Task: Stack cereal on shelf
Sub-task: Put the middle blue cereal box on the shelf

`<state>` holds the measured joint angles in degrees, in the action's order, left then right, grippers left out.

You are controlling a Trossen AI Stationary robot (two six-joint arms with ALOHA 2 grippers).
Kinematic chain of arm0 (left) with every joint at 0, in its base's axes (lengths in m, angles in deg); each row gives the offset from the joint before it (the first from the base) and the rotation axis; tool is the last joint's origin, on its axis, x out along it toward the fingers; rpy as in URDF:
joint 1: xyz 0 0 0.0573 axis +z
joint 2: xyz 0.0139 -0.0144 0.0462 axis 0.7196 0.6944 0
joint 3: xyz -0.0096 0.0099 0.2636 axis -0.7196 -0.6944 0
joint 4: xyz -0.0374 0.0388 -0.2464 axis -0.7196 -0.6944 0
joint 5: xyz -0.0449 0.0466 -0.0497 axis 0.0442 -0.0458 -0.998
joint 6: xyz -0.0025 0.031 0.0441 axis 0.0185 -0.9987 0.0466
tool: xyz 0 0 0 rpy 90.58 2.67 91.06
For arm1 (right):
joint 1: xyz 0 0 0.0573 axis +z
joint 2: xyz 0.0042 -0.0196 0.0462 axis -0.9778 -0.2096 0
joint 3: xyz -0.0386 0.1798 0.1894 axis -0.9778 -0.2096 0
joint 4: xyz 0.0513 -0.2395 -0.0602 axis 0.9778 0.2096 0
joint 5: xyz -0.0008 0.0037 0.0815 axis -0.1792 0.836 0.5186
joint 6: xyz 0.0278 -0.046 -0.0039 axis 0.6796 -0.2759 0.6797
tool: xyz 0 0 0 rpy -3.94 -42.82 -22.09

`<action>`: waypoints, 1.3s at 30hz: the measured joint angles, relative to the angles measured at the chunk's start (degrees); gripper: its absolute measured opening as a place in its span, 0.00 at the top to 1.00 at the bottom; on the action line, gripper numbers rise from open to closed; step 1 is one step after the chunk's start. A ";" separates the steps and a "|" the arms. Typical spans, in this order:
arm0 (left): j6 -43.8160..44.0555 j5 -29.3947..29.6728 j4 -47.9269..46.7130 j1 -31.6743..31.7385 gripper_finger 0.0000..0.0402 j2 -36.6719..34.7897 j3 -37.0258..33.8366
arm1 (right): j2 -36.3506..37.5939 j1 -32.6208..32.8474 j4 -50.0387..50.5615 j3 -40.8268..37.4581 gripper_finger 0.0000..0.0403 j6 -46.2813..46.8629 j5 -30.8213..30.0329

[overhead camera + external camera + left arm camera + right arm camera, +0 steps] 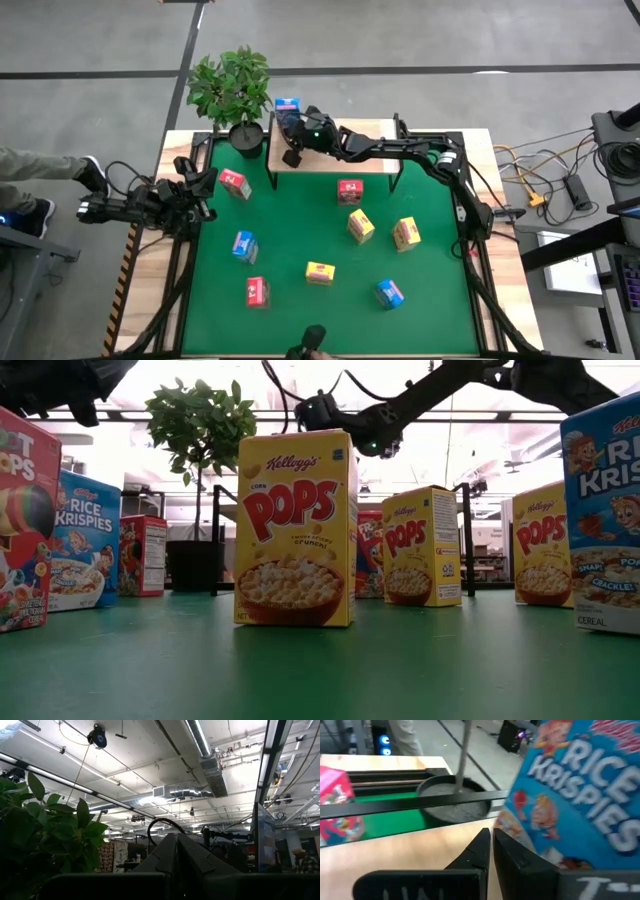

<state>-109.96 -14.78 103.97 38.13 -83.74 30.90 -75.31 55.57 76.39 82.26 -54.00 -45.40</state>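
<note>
From above, one blue cereal box (287, 107) stands at the far left corner of the wooden shelf (335, 157), beside the potted plant (233, 88). Eight more boxes stand scattered on the green mat (300, 235), so most of the stacking appears to remain. The right gripper (294, 128) reaches over the shelf just beside the blue box, fingers closed and empty. The left gripper (203, 185) waits at the table's left edge, also closed and holding nothing.

At table height, a yellow box (295, 528) fills the centre, with red, blue and yellow boxes around it on the mat.

The left wrist camera looks up at ceiling lights and plant leaves.

The right wrist camera shows the closed fingertips (489, 846) over the shelf board, close beside the blue box (580, 795); contact cannot be judged.
</note>
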 joint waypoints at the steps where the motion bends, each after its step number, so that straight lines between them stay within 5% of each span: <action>1: 0.00 -0.01 0.01 0.01 1.00 0.00 0.00 | 0.00 -0.08 -0.41 0.00 0.97 -0.27 -0.46; 16: 0.00 -0.02 0.00 0.01 1.00 0.00 -0.01 | -0.17 -0.90 -1.91 0.00 0.97 -1.26 -2.02; 39: -0.02 -0.02 -0.02 0.01 1.00 0.00 -0.01 | 2.21 -0.92 10.00 -0.02 0.97 -5.40 -4.16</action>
<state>-109.98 -14.81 103.94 38.14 -83.74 30.89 -73.10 54.65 86.39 82.24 -59.40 -49.56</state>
